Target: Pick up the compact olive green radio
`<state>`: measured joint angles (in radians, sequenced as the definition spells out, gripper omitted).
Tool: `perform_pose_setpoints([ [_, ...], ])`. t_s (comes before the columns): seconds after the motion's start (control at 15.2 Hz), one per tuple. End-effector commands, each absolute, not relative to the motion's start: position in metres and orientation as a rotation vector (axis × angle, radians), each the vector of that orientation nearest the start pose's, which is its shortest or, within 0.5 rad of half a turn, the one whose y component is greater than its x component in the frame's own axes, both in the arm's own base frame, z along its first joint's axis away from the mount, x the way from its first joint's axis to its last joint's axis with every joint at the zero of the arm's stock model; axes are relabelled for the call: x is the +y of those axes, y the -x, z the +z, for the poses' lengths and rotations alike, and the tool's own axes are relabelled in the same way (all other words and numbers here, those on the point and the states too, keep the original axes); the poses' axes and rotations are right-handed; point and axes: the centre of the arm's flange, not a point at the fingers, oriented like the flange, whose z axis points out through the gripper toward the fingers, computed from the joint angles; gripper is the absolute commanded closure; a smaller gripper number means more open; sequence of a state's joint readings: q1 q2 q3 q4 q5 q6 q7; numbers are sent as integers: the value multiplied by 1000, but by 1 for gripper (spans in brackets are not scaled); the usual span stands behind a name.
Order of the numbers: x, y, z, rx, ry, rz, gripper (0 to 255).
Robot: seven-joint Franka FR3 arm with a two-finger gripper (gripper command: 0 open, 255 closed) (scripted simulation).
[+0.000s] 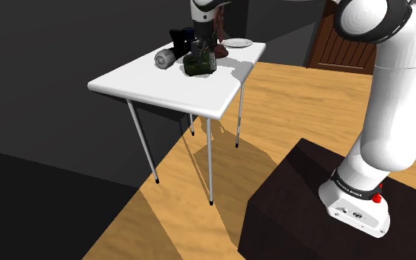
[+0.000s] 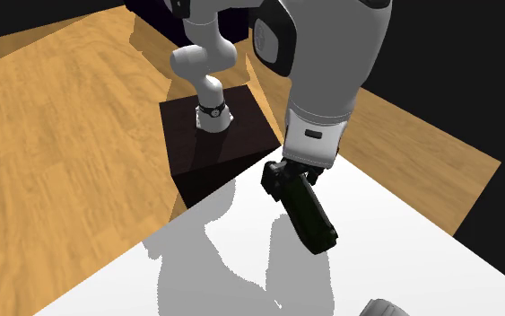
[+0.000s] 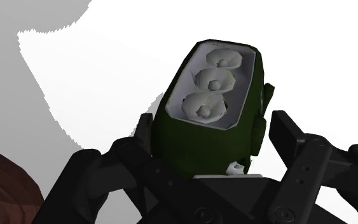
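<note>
One hand [image 3: 212,137] grips one dark-green radio [image 3: 190,143] — three grey knobs [image 3: 204,108] — over one white table [image 1: 154,85].

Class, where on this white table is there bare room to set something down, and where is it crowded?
Bare: the table's stretch between the grey can, the dark green radio and the edge toward the shoulder view's bottom. Crowded: the far end, where can, radio, black object and white plate cluster.

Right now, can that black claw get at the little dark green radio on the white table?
Probably yes: the claw is right at the radio, which sits within its span, with nothing between them.
</note>
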<state>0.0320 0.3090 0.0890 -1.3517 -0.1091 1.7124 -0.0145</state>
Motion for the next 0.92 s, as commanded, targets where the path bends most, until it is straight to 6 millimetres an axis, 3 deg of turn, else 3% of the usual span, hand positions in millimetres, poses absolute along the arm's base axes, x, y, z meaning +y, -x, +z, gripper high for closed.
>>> perform_pose_setpoints([
  [0.0,62,-657,551,-228,3212,-69,255],
  [0.86,62,-657,620,-228,3212,-69,255],
])
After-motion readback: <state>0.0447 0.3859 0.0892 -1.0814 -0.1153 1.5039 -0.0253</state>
